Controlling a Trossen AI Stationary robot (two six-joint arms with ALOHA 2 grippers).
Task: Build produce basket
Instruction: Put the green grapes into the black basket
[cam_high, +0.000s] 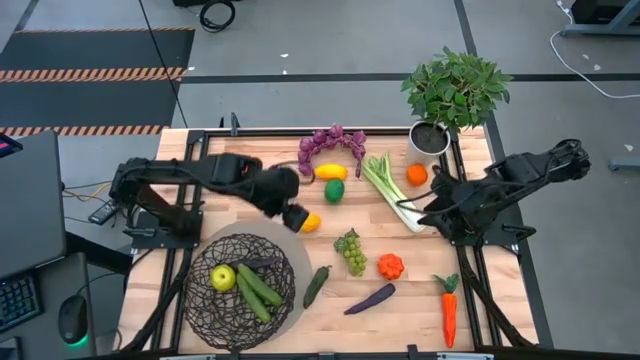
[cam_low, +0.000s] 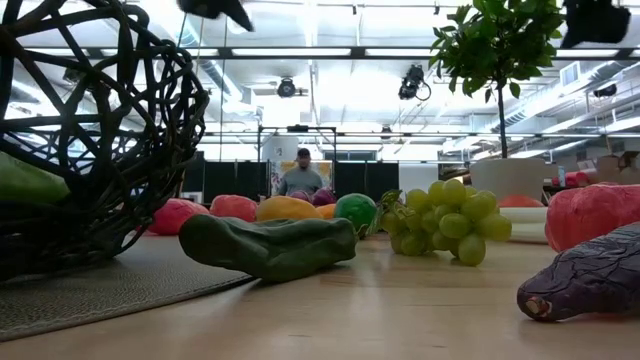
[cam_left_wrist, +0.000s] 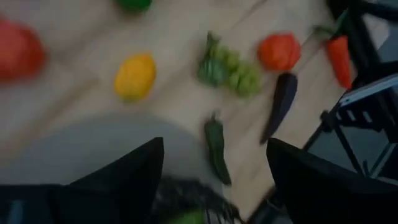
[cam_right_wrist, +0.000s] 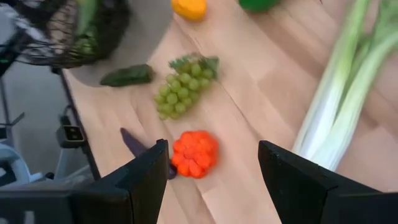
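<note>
Basket (cam_low: 90, 130) cut off at frame edge

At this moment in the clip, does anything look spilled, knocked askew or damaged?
Nothing stands out. The basket sits upright on its grey mat, holding an apple and cucumbers. The other produce lies scattered on the table, none over the edge.

wooden table (cam_high: 400, 300) bearing scattered produce (cam_high: 352, 250), grey mat (cam_high: 290, 250).

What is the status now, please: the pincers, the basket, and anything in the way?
Left pincer open, empty, beside yellow pepper. Right pincer open, empty, above leek. Basket holds apple, two cucumbers. Nothing blocking.
</note>
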